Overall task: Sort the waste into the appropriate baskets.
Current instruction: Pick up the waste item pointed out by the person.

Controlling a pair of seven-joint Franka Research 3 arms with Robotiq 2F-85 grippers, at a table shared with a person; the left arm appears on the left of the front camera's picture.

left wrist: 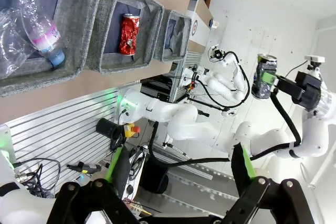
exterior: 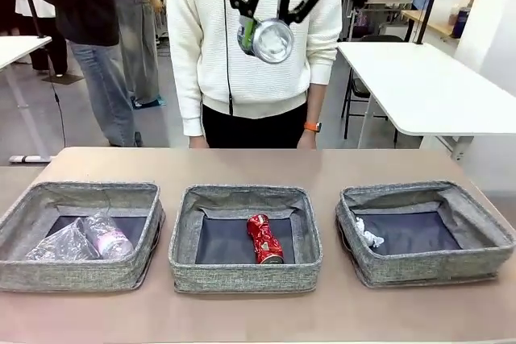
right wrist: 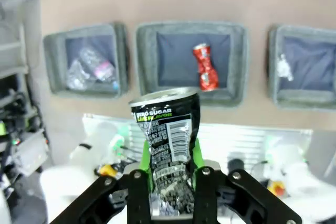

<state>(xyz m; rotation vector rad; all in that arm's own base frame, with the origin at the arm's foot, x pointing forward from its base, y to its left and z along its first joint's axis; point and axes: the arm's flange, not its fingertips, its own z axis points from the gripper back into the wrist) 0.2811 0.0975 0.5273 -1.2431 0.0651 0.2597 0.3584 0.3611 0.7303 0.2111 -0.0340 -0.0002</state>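
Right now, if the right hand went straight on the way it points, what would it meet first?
Probably the middle basket with the crushed red can: the right hand, shut on the dark-silver can, points down roughly at its near rim. Depth is unclear.

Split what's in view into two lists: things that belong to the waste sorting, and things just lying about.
Job:
- dark-silver can, held high by the right claw
- red can, middle basket
- bottle and plastic wrapper, left basket
- paper ball, right basket

Lying about:
- white side table
- left claw, open and idle
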